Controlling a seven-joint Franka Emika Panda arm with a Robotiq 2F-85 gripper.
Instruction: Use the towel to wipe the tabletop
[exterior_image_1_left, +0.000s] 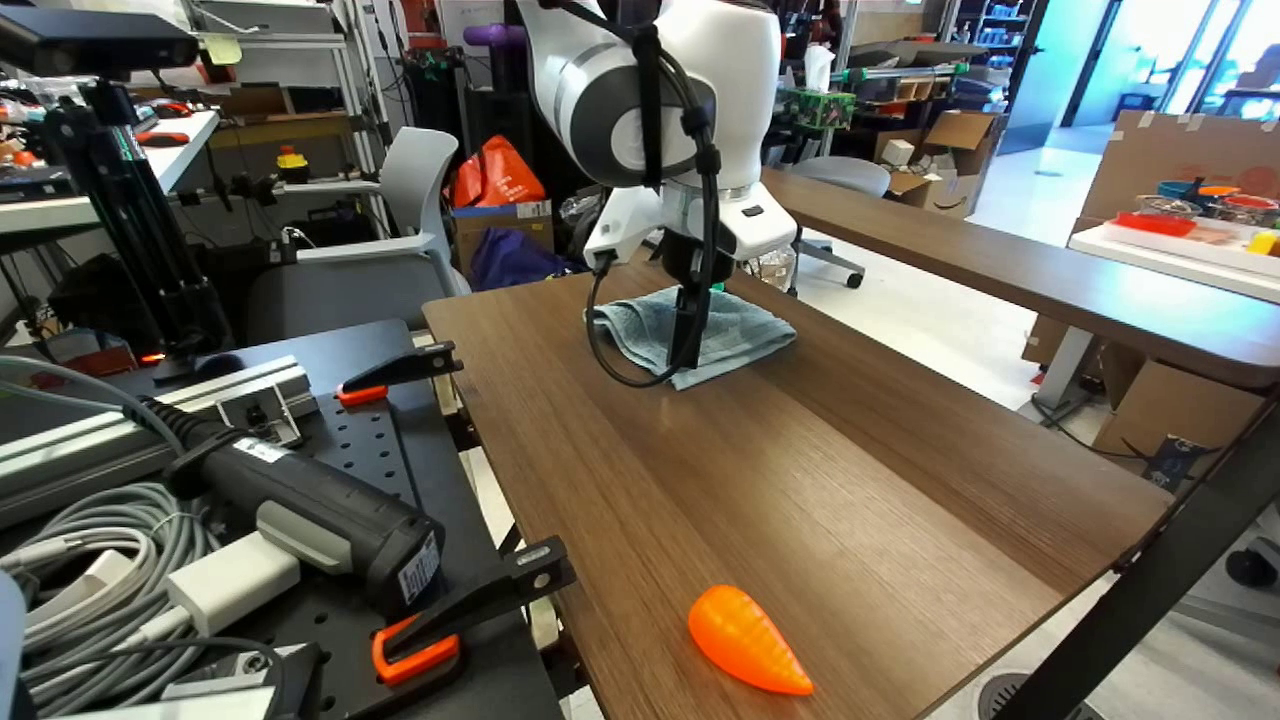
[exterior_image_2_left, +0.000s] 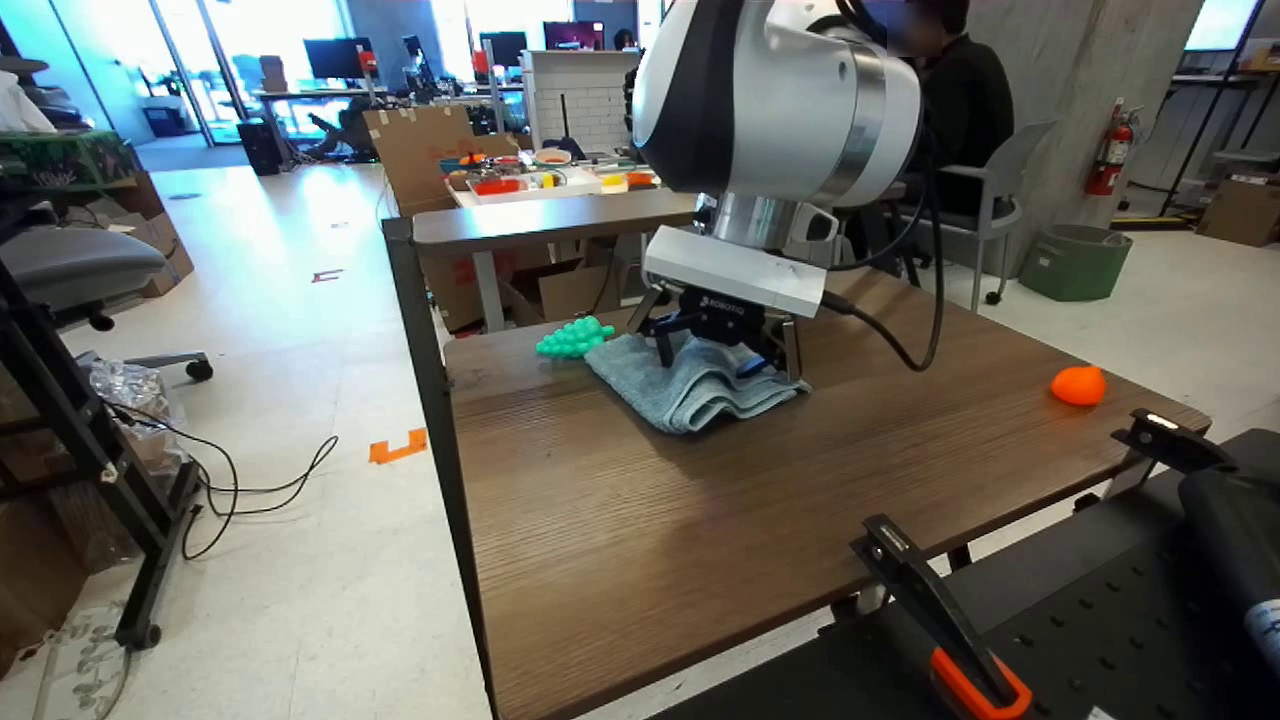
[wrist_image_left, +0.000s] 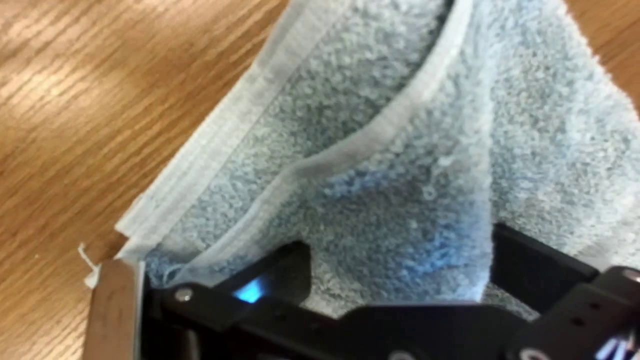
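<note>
Lying folded and rumpled, the blue-grey terry towel (exterior_image_2_left: 645, 385) covers part of the dark wood-grain tabletop (exterior_image_2_left: 620, 560). The Robotiq gripper (wrist_image_left: 400, 250) straddles a raised fold, its fingers wide apart. Just beside the towel sits a green grape bunch (exterior_image_2_left: 575, 339); well apart, an orange toy carrot (exterior_image_1_left: 745, 638).

The bench (exterior_image_1_left: 800, 480) carried one towel (exterior_image_1_left: 745, 332), one orange carrot-shaped item (exterior_image_1_left: 745, 640) and one bumpy green item (exterior_image_2_left: 575, 338). Black clamps (exterior_image_1_left: 495, 593) numbered two. One claw (exterior_image_2_left: 711, 358) was also noted.
</note>
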